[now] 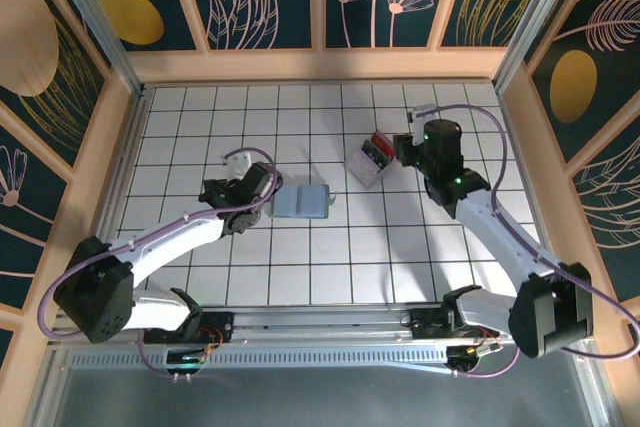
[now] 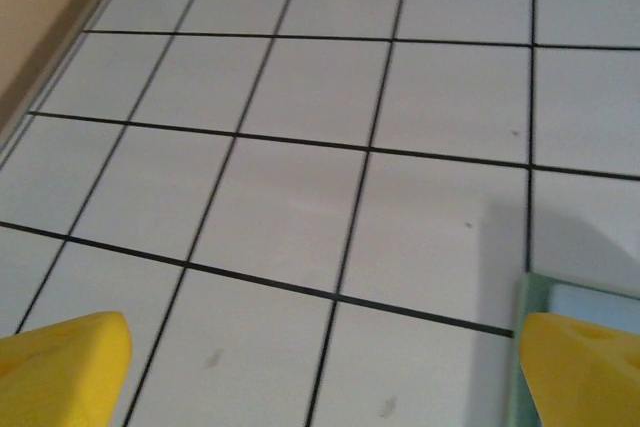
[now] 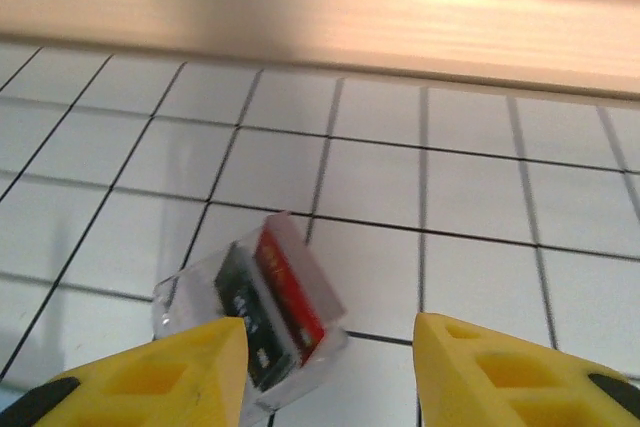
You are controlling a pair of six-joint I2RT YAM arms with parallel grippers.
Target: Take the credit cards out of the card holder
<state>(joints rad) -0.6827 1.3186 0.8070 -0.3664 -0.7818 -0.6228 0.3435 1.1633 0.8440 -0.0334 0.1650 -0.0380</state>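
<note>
**While the wallet lies flat, neither gripper has hold of anything**

Since the wallet is a thin, light, soft fold of two panels, I judge it will slide on the glossy tiled table and flop at its crease. One panel wants pinning down while the other arm works. The cards are likely stiff, slick and hard to pinch except by an exposed edge; whether any sit in its pockets I cannot tell from above.

The wallet lies on the table between the two arms. The left gripper is just beside it, jaws spread as wide as they go, with one finger over the wallet's near edge and nothing between them.

The right gripper stands well apart from the wallet. Its jaws are partly spread and empty, with a clear box of red and black contents lying just ahead of one finger.
</note>
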